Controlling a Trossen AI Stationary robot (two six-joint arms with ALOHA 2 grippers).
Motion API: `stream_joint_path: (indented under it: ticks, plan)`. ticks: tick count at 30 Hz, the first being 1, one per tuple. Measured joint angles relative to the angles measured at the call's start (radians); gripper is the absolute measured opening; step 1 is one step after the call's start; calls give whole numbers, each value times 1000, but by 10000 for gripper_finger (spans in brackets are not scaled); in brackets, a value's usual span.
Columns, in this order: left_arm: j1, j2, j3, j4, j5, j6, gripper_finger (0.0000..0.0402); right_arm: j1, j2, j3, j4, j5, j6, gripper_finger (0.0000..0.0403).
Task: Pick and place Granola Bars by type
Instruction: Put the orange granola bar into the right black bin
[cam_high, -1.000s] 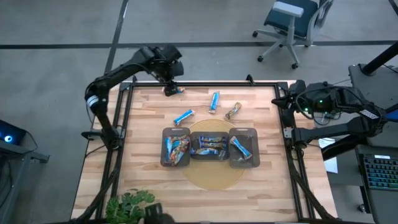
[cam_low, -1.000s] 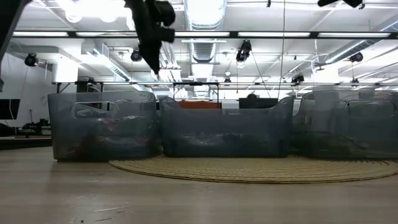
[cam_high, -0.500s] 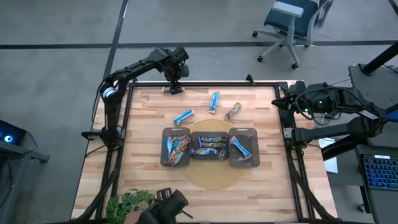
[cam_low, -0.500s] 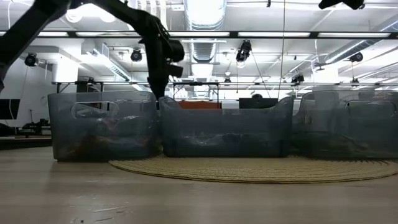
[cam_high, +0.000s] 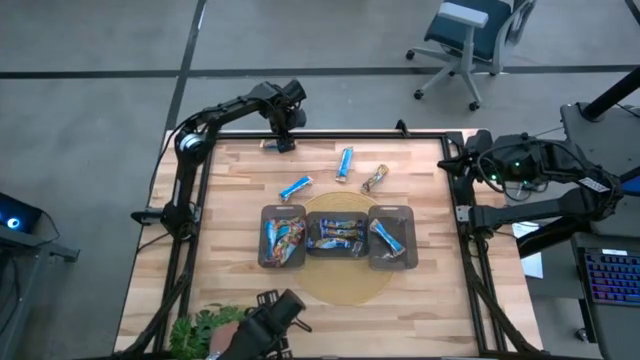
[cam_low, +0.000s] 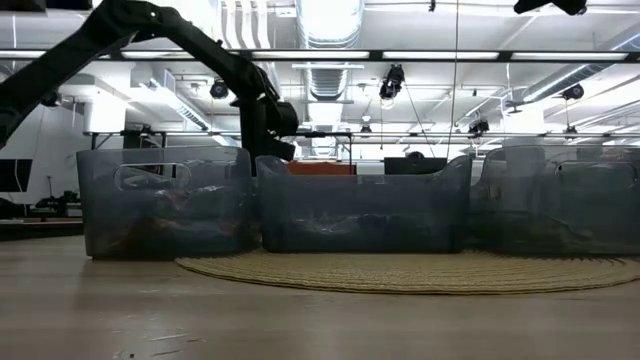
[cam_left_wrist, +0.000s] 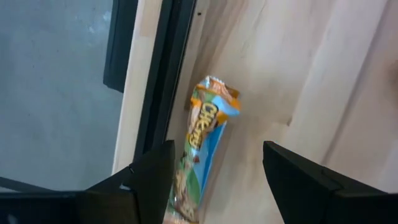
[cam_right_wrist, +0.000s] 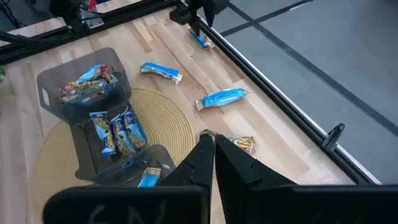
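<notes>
A granola bar (cam_left_wrist: 202, 143) in an orange, blue and green wrapper lies flat on the wood at the table's far left edge (cam_high: 269, 147). My left gripper (cam_left_wrist: 217, 180) is open and points down over it, one finger on each side, without clear touch; it also shows in the high view (cam_high: 284, 140). Two blue bars (cam_high: 295, 187) (cam_high: 345, 162) and an orange-brown bar (cam_high: 374, 179) lie loose on the table. My right gripper (cam_right_wrist: 208, 155) is shut and empty, held high off the table's right edge.
Three dark translucent trays (cam_high: 266, 250) (cam_high: 335, 219) (cam_high: 409, 250) holding bars stand in a row on a round woven mat (cam_high: 345, 285). A black frame rail (cam_left_wrist: 163, 74) runs along the far edge beside the bar. A plant (cam_high: 205, 328) sits at the near left.
My left gripper has come down toward the table and moved a little toward the right along the far edge, ending over the bar there. It has stayed open. No bar has moved.
</notes>
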Motion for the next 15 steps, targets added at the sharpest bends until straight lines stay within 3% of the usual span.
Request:
stream_joint_path:
  ticks: [15]
  plan:
    - [13, 84, 0, 65, -10, -1, 225, 0, 0, -3, 0, 5, 8, 8]
